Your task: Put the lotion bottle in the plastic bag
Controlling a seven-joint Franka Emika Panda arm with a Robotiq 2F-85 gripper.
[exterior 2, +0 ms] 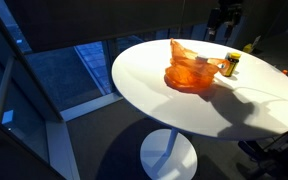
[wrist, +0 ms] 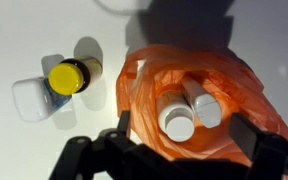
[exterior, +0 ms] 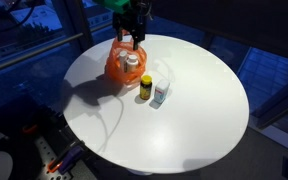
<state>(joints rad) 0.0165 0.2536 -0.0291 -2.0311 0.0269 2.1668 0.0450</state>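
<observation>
An orange plastic bag [wrist: 144, 75] lies open on the round white table [exterior: 199, 110]. Two white lotion bottles lie inside it, side by side: one [wrist: 174, 112] with its round cap toward the camera, the other [wrist: 206, 103] next to it. My gripper [wrist: 184, 130] hangs directly above the bag's mouth, open and empty, with one finger at each side of the bottles. The bag [exterior: 126, 66] and the gripper [exterior: 132, 38] over it also show in an exterior view. The bag [exterior 2: 192, 70] shows in both exterior views.
A dark bottle with a yellow cap [wrist: 67, 77] and a small white bottle [wrist: 31, 98] stand beside the bag; they also show in an exterior view [exterior: 145, 86] [exterior: 161, 95]. The table stands next to dark windows.
</observation>
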